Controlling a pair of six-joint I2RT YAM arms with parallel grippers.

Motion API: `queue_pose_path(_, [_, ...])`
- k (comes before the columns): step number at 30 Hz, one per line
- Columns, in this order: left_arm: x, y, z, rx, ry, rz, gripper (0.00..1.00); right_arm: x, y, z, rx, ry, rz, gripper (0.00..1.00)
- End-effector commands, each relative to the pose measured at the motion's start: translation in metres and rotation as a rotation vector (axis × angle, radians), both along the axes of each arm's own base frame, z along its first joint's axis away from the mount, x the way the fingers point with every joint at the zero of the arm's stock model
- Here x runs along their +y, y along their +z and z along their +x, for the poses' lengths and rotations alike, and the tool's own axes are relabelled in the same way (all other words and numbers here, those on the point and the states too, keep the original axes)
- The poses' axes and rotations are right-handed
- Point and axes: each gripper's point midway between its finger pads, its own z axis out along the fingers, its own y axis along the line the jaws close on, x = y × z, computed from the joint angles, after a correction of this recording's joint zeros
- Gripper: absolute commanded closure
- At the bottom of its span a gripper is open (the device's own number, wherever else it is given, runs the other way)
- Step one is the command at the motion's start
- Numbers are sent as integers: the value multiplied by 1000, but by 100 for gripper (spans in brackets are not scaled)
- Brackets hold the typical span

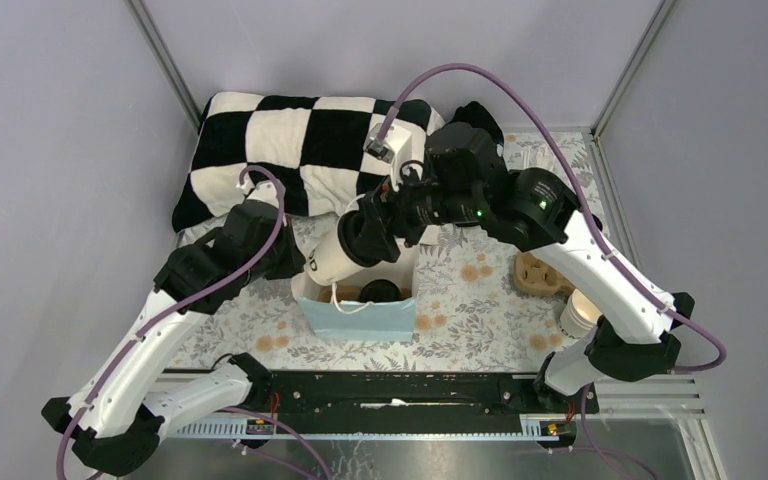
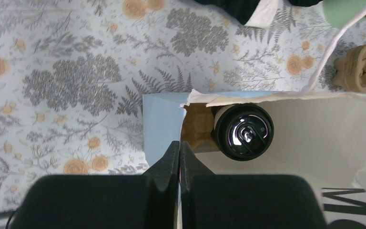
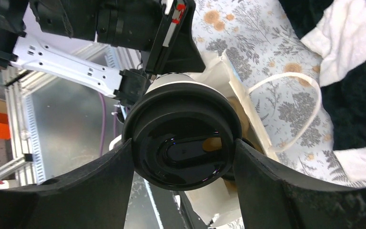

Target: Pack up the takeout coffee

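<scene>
Over the middle of the flower-printed tablecloth (image 2: 76,71), a light-blue paper bag (image 1: 360,320) with a white lining stands open, and both arms reach toward it. The left gripper (image 2: 179,160) is clenched on the bag's left wall, its fingers pressed together with the paper between them, apparently to keep the mouth spread and the bag steady for loading. Its arm stretches forward and bends inward, the wrist looking down along the rim. Inside the bag a second lidded cup (image 2: 243,132) already sits upright, touching a brown moulded-pulp carrier (image 2: 198,129), with bare lining beside it. The right arm arches across from the right, its wrist turned leftward. The right gripper (image 3: 183,157) grasps a white paper cup (image 1: 326,262) with a round black plastic lid, one finger on either side at the lid. That cup hangs tilted above the far left part of the bag's mouth, base leading, not yet inside. It would likely need righting to land upright.
</scene>
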Motion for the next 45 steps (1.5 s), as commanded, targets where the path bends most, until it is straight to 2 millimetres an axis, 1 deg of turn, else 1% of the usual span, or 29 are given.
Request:
queue_pose_path(1, [-22,33,26,-176,-100,-47,100,-14,9,-4,-134,-52,-47,54])
queue_pose_path(3, [-29,48,32,-247,-137,-72,100,-15,-2,-6,-162,-67,-105,54])
queue_pose_path(4, [-34,55,34,-283,-161,-89,100,-14,-6,-11,-182,-66,-134,54])
queue_pose_path(5, [-36,61,37,-318,-176,-96,100,-16,-10,-8,-204,-86,-161,54])
queue_pose_path(6, [-38,65,38,-349,-187,-105,100,-15,-14,-12,-226,-90,-184,55])
queue_pose_path(9, [-44,73,37,-432,-231,-150,100,-13,-22,-15,-270,-116,-237,55])
queue_pose_path(11, [-46,73,33,-486,-258,-177,100,-7,-27,-19,-305,-132,-265,56])
queue_pose_path(12, [-46,73,32,-517,-260,-191,100,-5,-29,-21,-320,-142,-278,56])
queue_pose_path(13, [-43,78,31,-569,-253,-212,100,-1,-32,-23,-337,-149,-294,55])
queue_pose_path(16, [-42,72,28,-616,-266,-223,100,5,-42,-24,-408,-197,-363,55])
queue_pose_path(18, [-42,65,27,-615,-276,-212,100,9,-48,-26,-461,-225,-414,55])
queue_pose_path(21, [-40,59,25,-602,-285,-191,100,15,-55,-26,-510,-258,-466,55])
queue_pose_path(24, [-36,54,24,-586,-273,-176,100,19,-55,-22,-535,-297,-489,55])
queue_pose_path(27, [-34,52,23,-570,-260,-177,100,16,-47,-18,-553,-340,-489,56])
queue_pose_path(29, [-32,51,22,-558,-245,-188,100,15,-48,-16,-567,-348,-504,56])
queue_pose_path(33, [-31,54,19,-554,-222,-220,100,25,-60,-13,-614,-311,-559,56])
queue_pose_path(40, [-29,51,18,-553,-217,-221,100,62,-81,-12,-671,-223,-581,57])
queue_pose_path(42, [-30,47,17,-546,-219,-223,100,68,-92,-10,-689,-206,-597,57])
queue_pose_path(44, [-29,42,16,-539,-219,-222,100,69,-104,-9,-703,-199,-608,58])
queue_pose_path(45, [-28,40,16,-536,-213,-221,100,70,-107,-9,-705,-188,-588,58])
